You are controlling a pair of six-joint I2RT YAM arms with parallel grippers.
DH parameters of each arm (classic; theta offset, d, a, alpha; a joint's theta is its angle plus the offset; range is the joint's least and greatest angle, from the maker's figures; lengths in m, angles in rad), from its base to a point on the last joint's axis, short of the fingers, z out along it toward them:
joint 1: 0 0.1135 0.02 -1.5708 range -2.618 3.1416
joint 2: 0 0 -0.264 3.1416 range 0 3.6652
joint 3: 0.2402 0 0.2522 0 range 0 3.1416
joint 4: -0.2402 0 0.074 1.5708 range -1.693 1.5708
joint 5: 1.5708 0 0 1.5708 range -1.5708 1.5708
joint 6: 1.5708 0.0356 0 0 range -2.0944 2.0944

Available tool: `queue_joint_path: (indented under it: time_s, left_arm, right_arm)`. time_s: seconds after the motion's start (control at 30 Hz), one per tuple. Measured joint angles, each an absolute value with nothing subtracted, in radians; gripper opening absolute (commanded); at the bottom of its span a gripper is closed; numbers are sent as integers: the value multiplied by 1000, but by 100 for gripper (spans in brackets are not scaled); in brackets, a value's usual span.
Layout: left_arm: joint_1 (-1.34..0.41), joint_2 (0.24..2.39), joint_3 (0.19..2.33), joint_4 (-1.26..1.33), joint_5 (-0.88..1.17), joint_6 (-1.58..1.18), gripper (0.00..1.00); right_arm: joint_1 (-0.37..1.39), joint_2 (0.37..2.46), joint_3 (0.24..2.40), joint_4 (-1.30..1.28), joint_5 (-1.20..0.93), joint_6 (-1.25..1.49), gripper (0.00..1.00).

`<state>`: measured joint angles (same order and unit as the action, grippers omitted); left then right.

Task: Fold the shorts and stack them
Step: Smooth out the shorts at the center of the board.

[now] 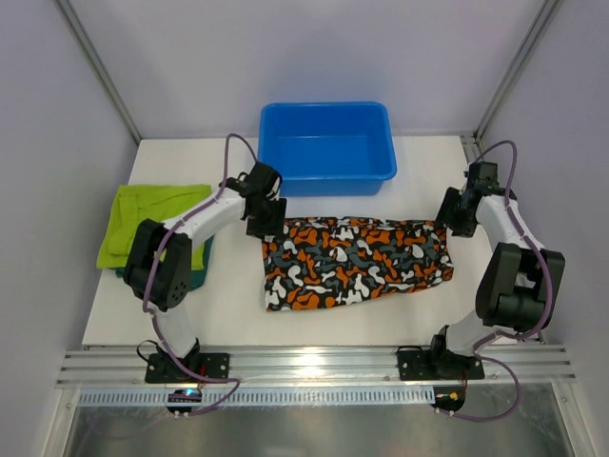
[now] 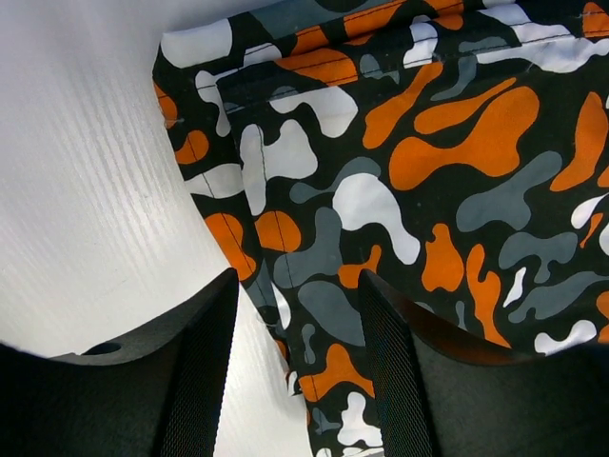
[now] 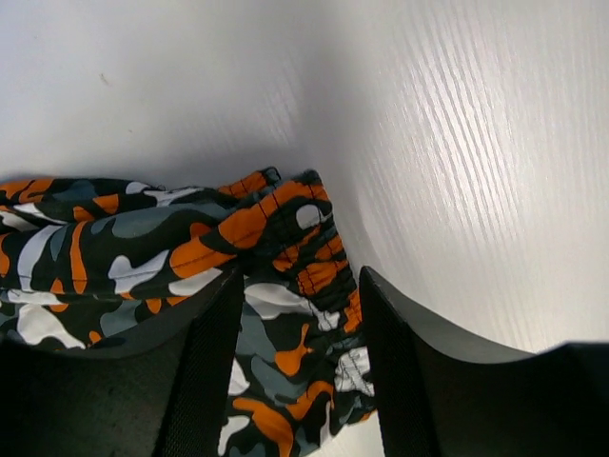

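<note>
The camouflage shorts (image 1: 357, 259) lie spread flat across the middle of the table, folded lengthwise. My left gripper (image 1: 265, 219) is open above their far left corner; in the left wrist view the cloth edge (image 2: 314, 314) lies between the open fingers (image 2: 200, 371). My right gripper (image 1: 451, 217) is open above their far right corner; the right wrist view shows the gathered waistband (image 3: 304, 276) between the fingers (image 3: 395, 371). The lime shorts (image 1: 147, 221) lie folded at the left, on top of the dark teal shorts (image 1: 198, 274), which show only as an edge.
A blue plastic tub (image 1: 326, 145) stands at the back centre, just beyond the camouflage shorts. The white table (image 1: 238, 324) ends at a metal rail (image 1: 314, 367) in front. Frame posts rise at the back corners.
</note>
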<state>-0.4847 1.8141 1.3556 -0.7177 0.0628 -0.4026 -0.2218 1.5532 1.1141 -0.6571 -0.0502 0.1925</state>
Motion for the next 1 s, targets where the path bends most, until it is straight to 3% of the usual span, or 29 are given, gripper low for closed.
queue_joint_path:
  time_s: [0.2, 0.33, 0.37, 0.4, 0.63, 0.73, 0.8, 0.9, 1.0]
  left_arm:
    - [-485, 1778, 1363, -709, 81, -421, 53]
    - [-491, 1713, 1320, -604, 129, -472, 54]
    - [-494, 1702, 1299, -570, 137, -484, 54]
    - [-496, 1697, 1281, -540, 143, -494, 54]
    - [-497, 1795, 1235, -431, 160, -542, 52]
    - [-496, 1844, 1235, -414, 159, -547, 52]
    - [-495, 1866, 1235, -414, 154, -547, 53]
    - [-495, 1891, 1236, -410, 149, -546, 54]
    - [-487, 1908, 1250, -408, 147, -538, 55]
  right_arm:
    - [-227, 1652, 1124, -573, -132, 138, 47]
    - [-227, 1685, 1120, -522, -200, 130, 23]
    - [-227, 1684, 1116, -508, -212, 129, 10]
    - [-227, 1682, 1114, -500, -219, 126, 6]
    - [-227, 1633, 1114, -503, -200, 134, 4]
    - [-227, 1598, 1134, -527, -184, 136, 23]
    - [-228, 1582, 1141, -527, -178, 142, 43]
    - [-233, 1573, 1141, -526, -175, 144, 55]
    - [-239, 1573, 1137, -522, -179, 144, 58]
